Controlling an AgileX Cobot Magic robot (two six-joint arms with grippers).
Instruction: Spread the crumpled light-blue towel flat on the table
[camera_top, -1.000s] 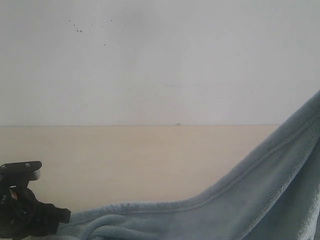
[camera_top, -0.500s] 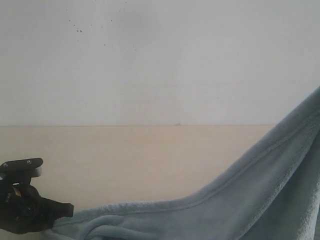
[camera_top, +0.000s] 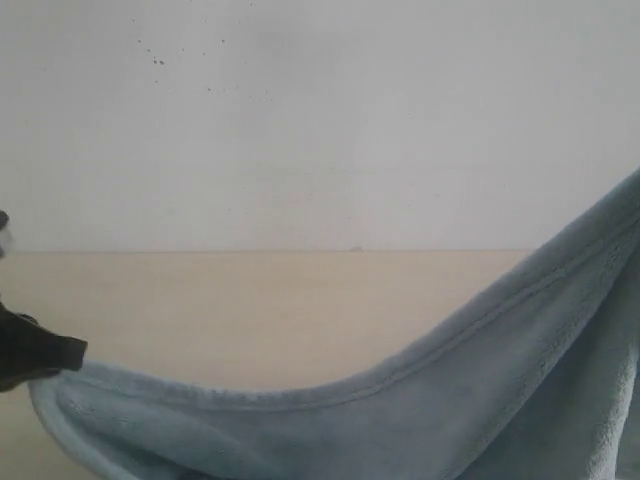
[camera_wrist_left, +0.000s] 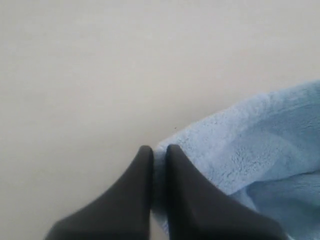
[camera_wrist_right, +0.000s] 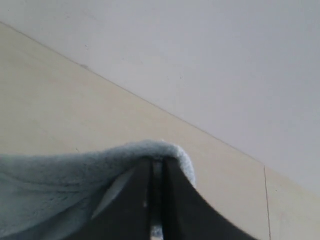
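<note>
The light-blue towel (camera_top: 420, 420) hangs stretched between both grippers, sagging in the middle and rising steeply to the right edge of the exterior view. My left gripper (camera_top: 45, 360) sits at the far left of that view, shut on the towel's left corner. In the left wrist view the dark fingers (camera_wrist_left: 145, 170) pinch the towel's (camera_wrist_left: 250, 145) corner, with the gripper (camera_wrist_left: 159, 150) above the table (camera_wrist_left: 100, 75). The right gripper (camera_wrist_right: 158, 161) is shut on another corner of the towel (camera_wrist_right: 60, 175), held high; it is outside the exterior view.
The beige table (camera_top: 260, 310) runs back to a white wall (camera_top: 320, 120) with a few small dark specks. A seam in the table (camera_wrist_right: 266, 200) shows in the right wrist view.
My left gripper has risen and shifted left, lifting the towel's left corner off the table. The towel's top edge is now higher and more taut.
</note>
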